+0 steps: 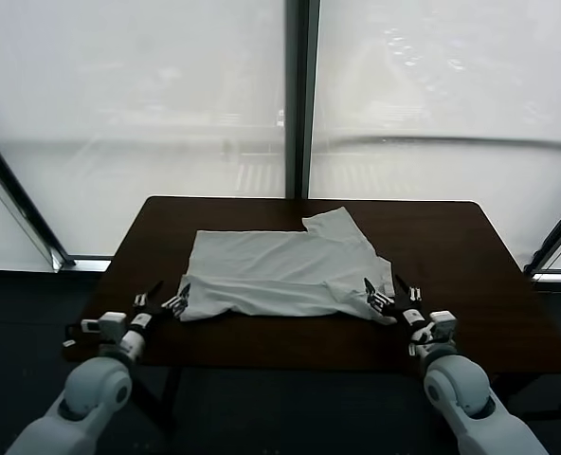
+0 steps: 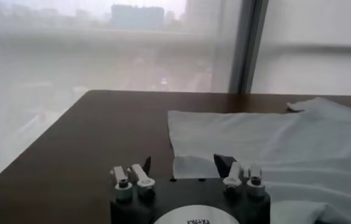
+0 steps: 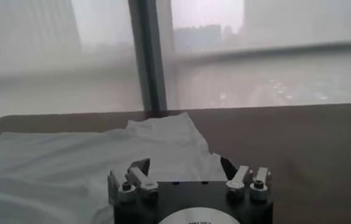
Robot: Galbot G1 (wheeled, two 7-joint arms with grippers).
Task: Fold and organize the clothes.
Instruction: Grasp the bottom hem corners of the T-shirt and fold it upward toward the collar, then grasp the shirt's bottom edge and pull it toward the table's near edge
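We note a plain white short-sleeved cotton T-shirt [image 1: 285, 270] spread across the middle of the dark brown rectangular wooden table [image 1: 451, 246], partly folded: its near hem is doubled over in a soft roll, and one sleeve points toward the far edge. No print shows on the upper side. The left pincer [image 1: 167, 300] sits at the shirt's near-left corner, fingers spread wide. The right pincer [image 1: 387, 292] sits at the near-right corner, likewise spread wide and holding nothing.
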